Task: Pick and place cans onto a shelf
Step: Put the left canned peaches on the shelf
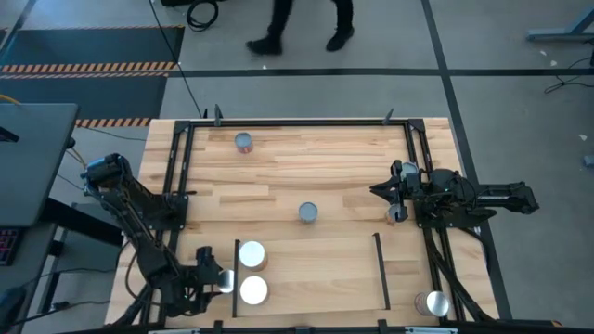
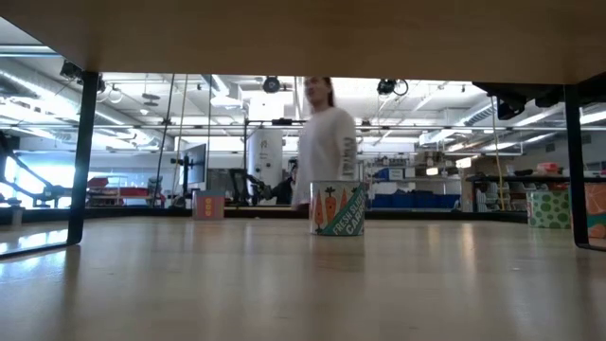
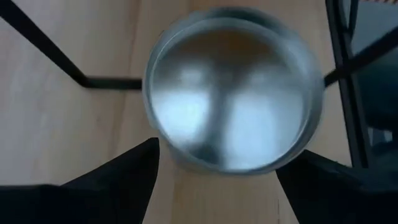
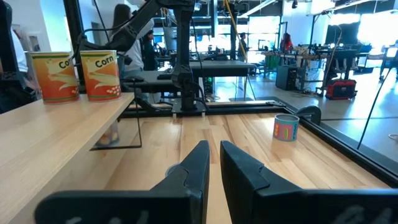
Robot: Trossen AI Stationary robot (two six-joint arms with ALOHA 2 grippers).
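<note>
Hovering at the lower left of the high view, the left gripper [image 1: 223, 281] is spread wide around a silver-topped can [image 3: 233, 102], not clamped. Two white-topped cans [image 1: 251, 254] are seen on the pale-wood shelf [image 1: 316, 269]. Only the low view shows a carrot label [image 2: 338, 209]. The right gripper [image 1: 379, 191] is nearly closed, empty.

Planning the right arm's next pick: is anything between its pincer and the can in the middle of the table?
Nothing visible. In the high view the right pincer points across bare wood toward the middle can; the other cans lie off that line. The left pincer is far off by the shelf.
</note>
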